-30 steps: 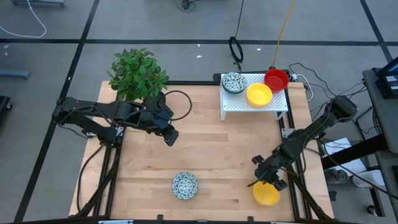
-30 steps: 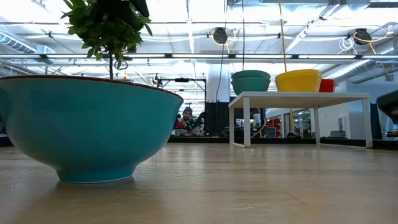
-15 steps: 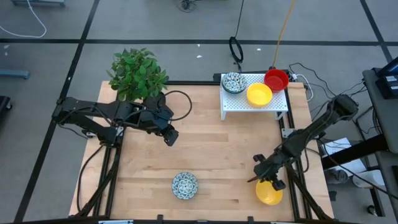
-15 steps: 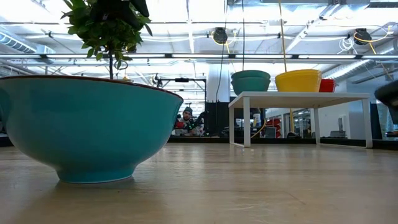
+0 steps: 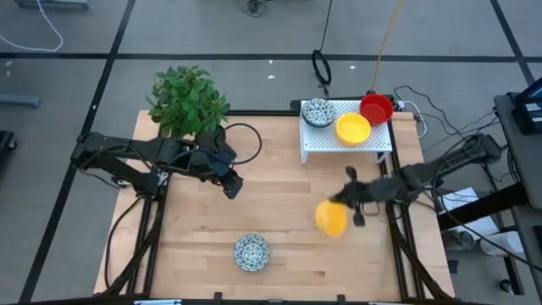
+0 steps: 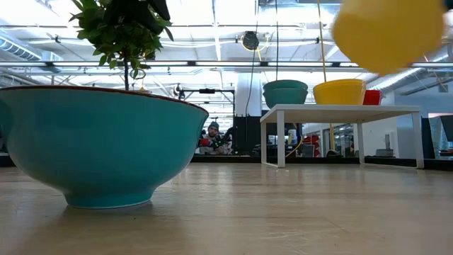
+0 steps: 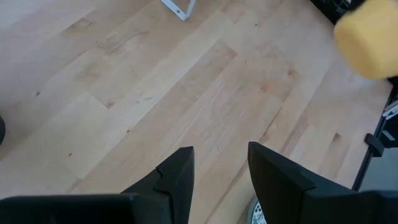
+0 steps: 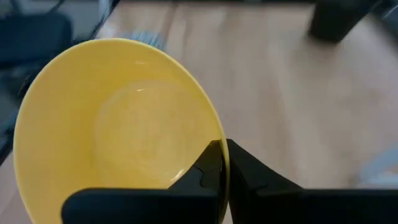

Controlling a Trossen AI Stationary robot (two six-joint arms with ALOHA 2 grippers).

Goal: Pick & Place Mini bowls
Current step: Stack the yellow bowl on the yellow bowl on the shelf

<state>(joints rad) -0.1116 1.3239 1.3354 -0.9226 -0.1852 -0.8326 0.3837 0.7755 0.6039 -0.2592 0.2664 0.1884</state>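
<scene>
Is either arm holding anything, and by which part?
The right gripper pinches a yellow bowl by its rim. The left gripper holds nothing.

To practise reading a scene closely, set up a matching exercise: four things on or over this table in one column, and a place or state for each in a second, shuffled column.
Things:
1. red bowl
2. patterned bowl
3. carried yellow bowl
4. left gripper

Places or states:
A. clamped by the right gripper
B. on the white stand
C. open, holding nothing
D. alone near the table's front edge

Pairs: 1-B, 2-D, 3-A, 4-C
</scene>
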